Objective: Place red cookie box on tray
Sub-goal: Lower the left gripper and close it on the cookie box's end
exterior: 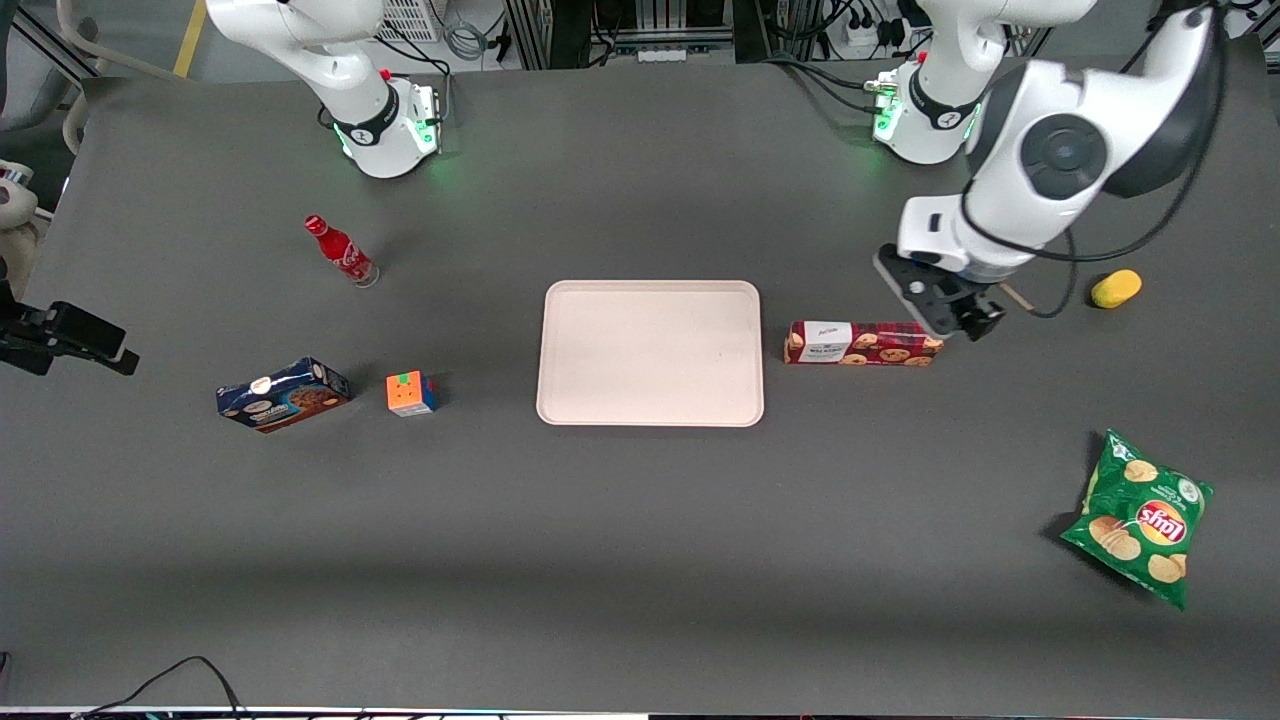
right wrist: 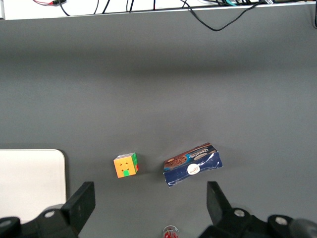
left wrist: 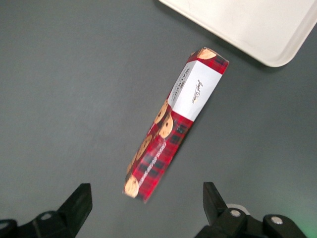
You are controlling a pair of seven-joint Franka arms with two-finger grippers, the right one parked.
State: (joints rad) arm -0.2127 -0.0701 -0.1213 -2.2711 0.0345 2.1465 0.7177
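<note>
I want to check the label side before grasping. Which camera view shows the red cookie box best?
The left wrist view: the red cookie box lies across its middle, white label readable, with the open gripper above one end. The front view shows the box smaller, beside the tray. The right wrist view does not show it.

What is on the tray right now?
Nothing: the tray is bare. The red cookie box lies on the table beside it, with the open gripper above its end. Nothing covers the tray's surface.

You see the gripper (exterior: 962, 322), matt black plastic, above the glossy printed-card red cookie box (exterior: 862, 343) beside the smooth matt plastic tray (exterior: 650, 418).
</note>
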